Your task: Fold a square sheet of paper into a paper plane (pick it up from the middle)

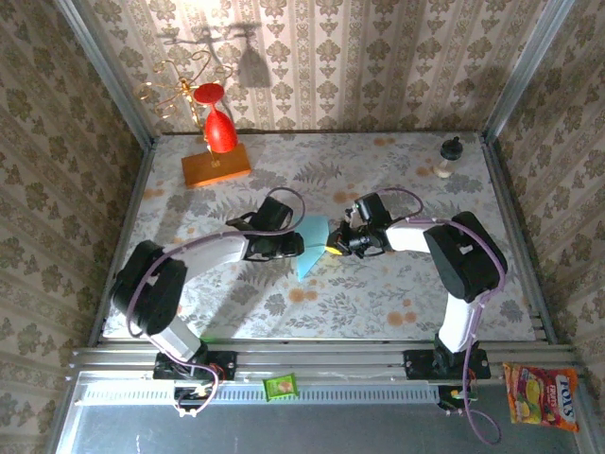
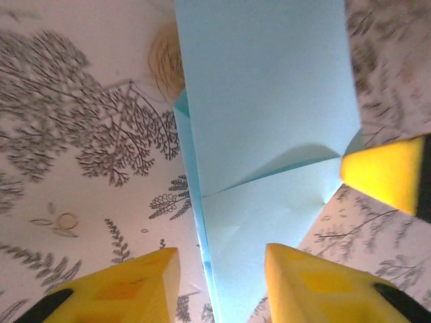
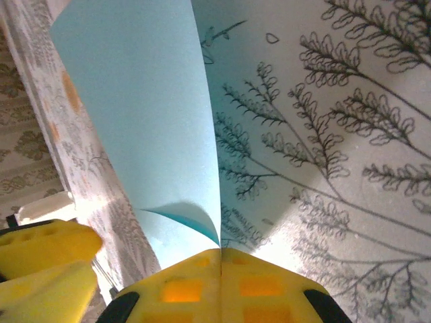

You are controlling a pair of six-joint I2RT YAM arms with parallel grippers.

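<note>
Right claw [image 3: 221, 254] is shut tight. The light-blue sheet of paper [image 3: 135, 101] comes straight out of the seam between its pads, so we log it as pinching the sheet at an edge. Ahead of that claw the sheet rises in a curl, off the floral surface [image 3: 350, 134]. We judge it's lifted so a flap can be turned over.

Left claw [image 2: 219, 252] sits just beside the right one, facing it across the sheet. Its jaws are partly apart. The sheet's folded edge runs down into the gap and the sheet passes beneath the pads, but we see nothing clamped, so we call it loose and likely there to steady or press the fold. Just ahead of this claw a diagonal crease crosses the sheet, with one layer folded over.

Our call is mid-fold, with no dart shape yet. The risk is the thin paper slipping or creasing crooked with just one pinch on it.

Further out and not in play, an orange block [image 1: 216, 166] lies well beyond the left claw, and a small bottle [image 1: 447, 158] stands well beyond the right claw.
</note>
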